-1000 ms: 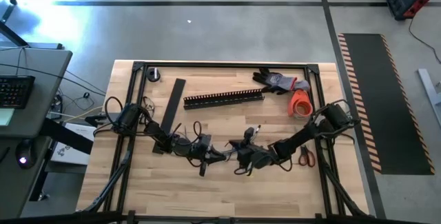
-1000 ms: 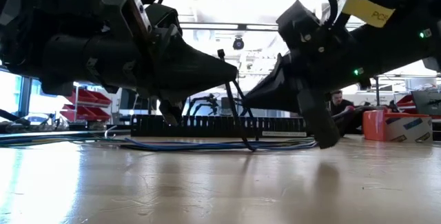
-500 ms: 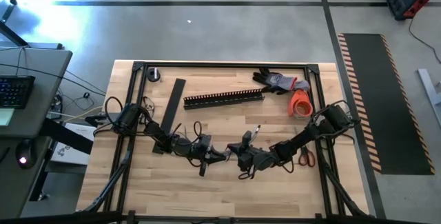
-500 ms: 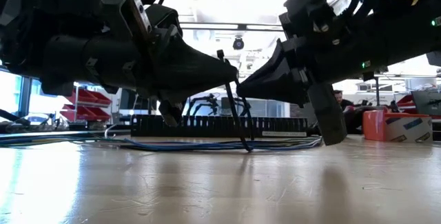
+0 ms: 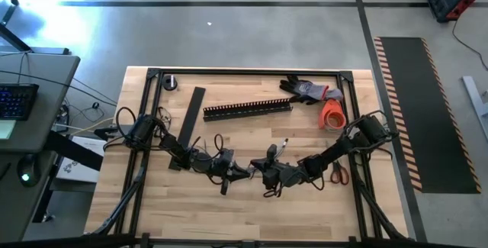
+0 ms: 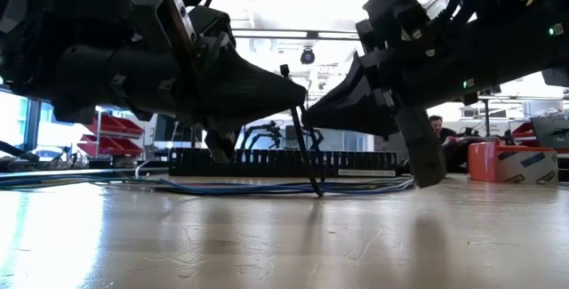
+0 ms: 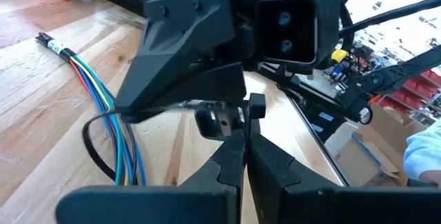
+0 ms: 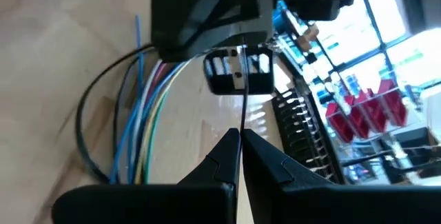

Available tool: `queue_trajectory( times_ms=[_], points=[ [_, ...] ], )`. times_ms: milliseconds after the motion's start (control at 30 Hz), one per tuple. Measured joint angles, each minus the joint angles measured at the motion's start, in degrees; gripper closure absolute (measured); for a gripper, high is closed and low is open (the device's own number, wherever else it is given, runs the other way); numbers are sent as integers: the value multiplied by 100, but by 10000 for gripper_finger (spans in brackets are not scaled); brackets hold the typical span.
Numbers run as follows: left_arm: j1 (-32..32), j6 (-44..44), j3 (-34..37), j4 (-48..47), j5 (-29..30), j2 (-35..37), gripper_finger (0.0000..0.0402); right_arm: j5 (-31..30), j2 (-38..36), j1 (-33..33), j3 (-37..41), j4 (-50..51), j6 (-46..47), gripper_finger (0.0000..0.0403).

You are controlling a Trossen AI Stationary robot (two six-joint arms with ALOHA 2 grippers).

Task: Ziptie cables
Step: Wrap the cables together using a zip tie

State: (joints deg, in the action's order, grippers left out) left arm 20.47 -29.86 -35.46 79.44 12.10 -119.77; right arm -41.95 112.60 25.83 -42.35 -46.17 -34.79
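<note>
The cables (image 7: 124, 148), thin coloured wires, lie on the wooden table mid-way between the arms, seen low as cables (image 6: 231, 187). The ziptie (image 8: 81, 131), a thin dark strip, loops round them and rises to the grippers as the ziptie (image 6: 302, 151). My left gripper (image 5: 248, 173) and my right gripper (image 5: 261, 173) meet tip to tip just above the table, both shut on the ziptie. Left gripper (image 7: 244, 131) points level; right gripper (image 8: 240, 136) slants slightly down. My left gripper pinches the ziptie at its head end (image 7: 255, 105), only at the fingertips, coming level from the table's left. The loop hangs below onto the table round the cables. My right gripper pinches the ziptie's free tail (image 8: 242, 114) at its fingertips, coming from the table's right and slanting a little down. The tail runs straight from the fingers to my left gripper's tip.
A black slotted channel (image 5: 248, 111) and a flat black strip (image 5: 192, 118) lie toward the far side. Gloves (image 5: 309, 90), an orange tape roll (image 5: 332, 114) and scissors (image 5: 339, 173) sit at the right. A person (image 6: 436, 133) shows beyond the table.
My right gripper has rolled about its own axis and tipped, its tip rising a little and closing in on my left gripper's tip. The ziptie's loop on the table has drawn slightly narrower. Both grippers have stayed shut.
</note>
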Motion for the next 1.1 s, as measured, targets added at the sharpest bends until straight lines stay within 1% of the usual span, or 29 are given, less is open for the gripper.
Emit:
queue_trajectory(
  times_ms=[100,167,300,467,833,1100],
  points=[
    [2,-5,0,2,-1,0,402,18,0,-91,0,172,158,403],
    [2,-7,0,3,0,0,402,13,0,-123,0,93,174,403],
    [2,-7,0,4,-45,0,402,46,0,-70,0,-224,-53,403],
    [2,-7,0,3,-92,0,402,52,0,-7,0,-275,-403,403],
    [2,-9,0,4,-90,0,402,54,0,-36,0,-159,-320,403],
    [2,-9,0,4,-88,0,402,60,-4,58,-2,-341,-417,403]
  ],
)
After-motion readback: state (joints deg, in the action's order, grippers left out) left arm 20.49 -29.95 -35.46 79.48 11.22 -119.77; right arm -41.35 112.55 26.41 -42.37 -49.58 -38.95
